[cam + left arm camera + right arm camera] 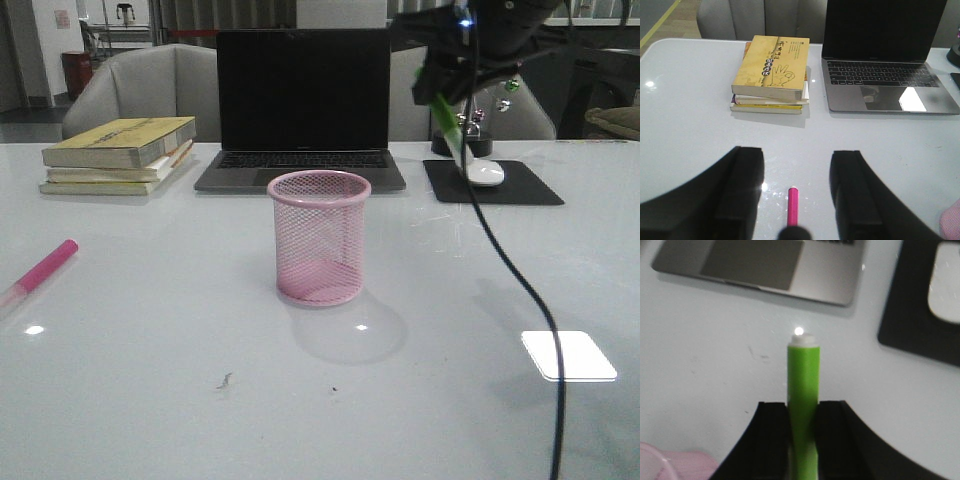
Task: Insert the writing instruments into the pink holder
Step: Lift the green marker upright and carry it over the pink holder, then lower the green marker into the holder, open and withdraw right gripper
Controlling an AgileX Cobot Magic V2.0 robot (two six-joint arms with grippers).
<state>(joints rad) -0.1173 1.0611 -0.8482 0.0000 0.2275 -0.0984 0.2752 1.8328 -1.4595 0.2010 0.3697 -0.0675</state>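
The pink mesh holder [319,236] stands upright mid-table, with nothing visible inside; its edge shows in the wrist views [660,465] [952,220]. My right gripper [803,412] is shut on the green marker [803,385], whitish end pointing away from the fingers. In the front view that gripper [447,100] hangs high at the back right, the green marker [447,122] slanting down from it. The pink marker [40,272] lies flat at the table's left edge. My left gripper [796,165] is open above it, the pink marker [793,205] lying between the fingers' lines on the table.
An open laptop [302,110] stands behind the holder, and a stack of books [120,152] lies at the back left. At the back right sit a white mouse [485,172] on a black pad [492,185]. A black cable [520,280] hangs across the right side.
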